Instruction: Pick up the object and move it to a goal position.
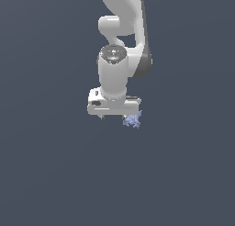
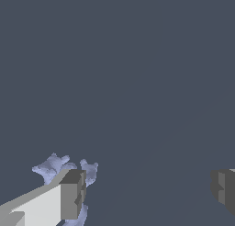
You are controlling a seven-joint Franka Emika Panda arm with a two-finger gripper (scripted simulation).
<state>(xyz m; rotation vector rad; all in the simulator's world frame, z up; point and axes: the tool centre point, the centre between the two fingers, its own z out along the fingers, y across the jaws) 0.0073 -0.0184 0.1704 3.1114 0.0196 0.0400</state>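
The object (image 1: 133,120) is a tiny pale blue-lavender spiky lump on the dark grey floor, at the end of the white hand that lies toward the exterior view's right. My gripper (image 1: 114,115) hangs over the floor beside it, the fingers mostly hidden under the hand. In the wrist view the gripper (image 2: 148,195) is open wide, with only bare floor in the gap. One finger (image 2: 71,200) covers the middle of the object (image 2: 53,167), whose knobs stick out around that fingertip. The other finger (image 2: 224,190) stands far off it.
The white arm (image 1: 120,41) rises behind the hand toward the top of the exterior view. A plain dark grey floor (image 1: 55,174) spreads all round, with no other objects or edges in view.
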